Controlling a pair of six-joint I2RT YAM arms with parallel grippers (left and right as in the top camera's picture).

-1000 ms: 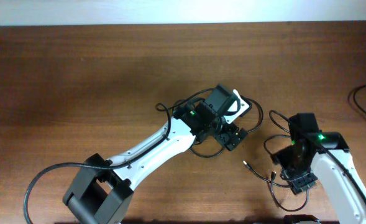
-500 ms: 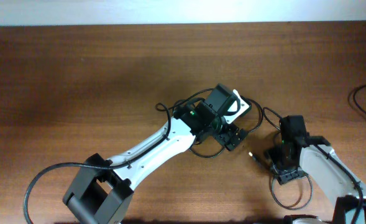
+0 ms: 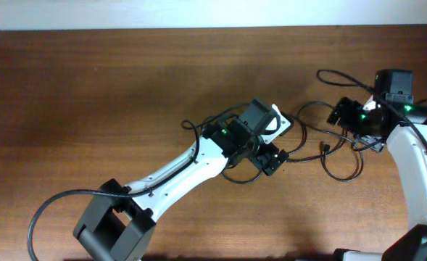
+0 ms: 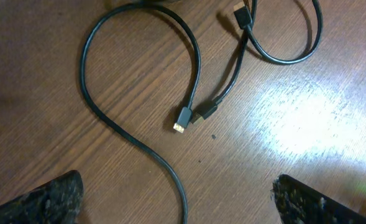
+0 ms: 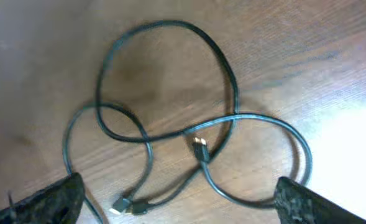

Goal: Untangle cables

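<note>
Thin black cables lie looped on the wooden table between my two arms. In the left wrist view two plug ends lie side by side, and a third plug sits at the top. My left gripper is open well above the table, with one cable strand passing below its fingers untouched. It also shows in the overhead view. My right gripper is open and empty above crossed cable loops and a plug. In the overhead view it sits at the back right.
A thick black wire curves from the left arm's base at the front left. The table's back edge meets a white wall. Bare wood covers the left half.
My right arm has swung from the front right to the back right. The cable loops on the right have shifted back and spread. The left arm has not moved.
</note>
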